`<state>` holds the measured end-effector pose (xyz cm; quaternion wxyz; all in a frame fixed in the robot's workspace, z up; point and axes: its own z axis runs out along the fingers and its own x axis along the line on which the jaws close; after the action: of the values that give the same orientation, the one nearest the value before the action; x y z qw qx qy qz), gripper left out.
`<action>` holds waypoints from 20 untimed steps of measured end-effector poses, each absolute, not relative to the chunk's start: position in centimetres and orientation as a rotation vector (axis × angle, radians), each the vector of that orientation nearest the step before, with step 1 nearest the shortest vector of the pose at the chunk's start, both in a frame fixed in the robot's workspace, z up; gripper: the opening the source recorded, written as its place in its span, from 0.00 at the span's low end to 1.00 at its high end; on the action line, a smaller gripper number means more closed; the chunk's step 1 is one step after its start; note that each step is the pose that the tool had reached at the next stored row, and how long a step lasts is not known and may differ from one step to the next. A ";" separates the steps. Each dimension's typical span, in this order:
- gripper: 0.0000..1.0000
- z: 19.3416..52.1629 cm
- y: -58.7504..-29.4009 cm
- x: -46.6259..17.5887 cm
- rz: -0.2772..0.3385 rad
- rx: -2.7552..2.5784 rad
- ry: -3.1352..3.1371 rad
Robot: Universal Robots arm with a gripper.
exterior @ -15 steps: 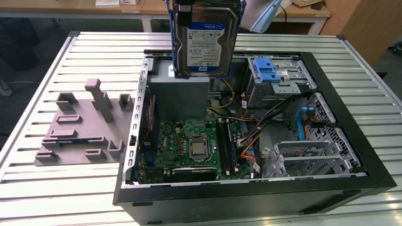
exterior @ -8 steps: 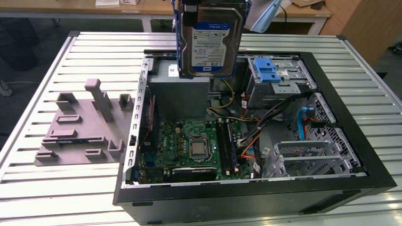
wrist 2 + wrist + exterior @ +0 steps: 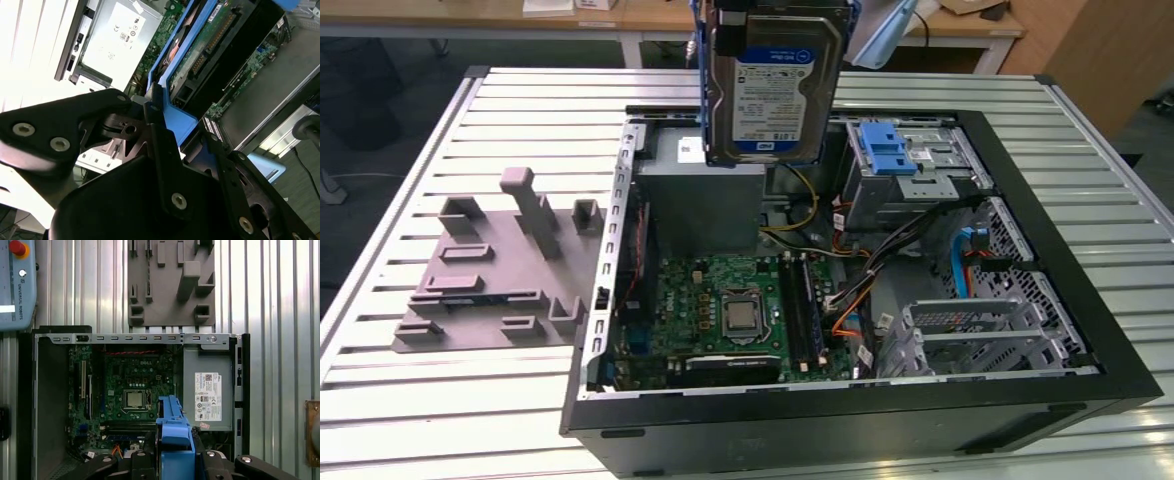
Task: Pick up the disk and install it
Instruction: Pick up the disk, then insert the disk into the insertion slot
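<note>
gripper [image 3: 176, 121] pinches the disk [image 3: 770, 90] by its blue frame above the open case [image 3: 854, 425]

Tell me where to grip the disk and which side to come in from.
Grip the disk by the blue carrier frame at its upper short end, coming from above. It hangs upright over the open computer case, so that thin framed edge fits between the fingers; the gripper is shut on it there.

Your bench: slatted silver metal table [image 3: 480, 400], glare on slats. Behind it you have light wood desk [image 3: 440, 15] on white legs, dark floor [image 3: 494, 52], wood panel [image 3: 1094, 50] at exterior view's right.
</note>
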<state>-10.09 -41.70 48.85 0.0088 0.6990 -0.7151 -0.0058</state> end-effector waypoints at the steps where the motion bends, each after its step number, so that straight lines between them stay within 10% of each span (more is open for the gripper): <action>1: 0.36 48.8 -41.7 -10.1 -0.018 2.184 -2.234; 20: 0.36 48.8 -42.5 -10.1 -0.018 2.184 -2.234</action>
<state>-10.08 -42.55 48.84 0.0089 0.6990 -0.7150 -0.0058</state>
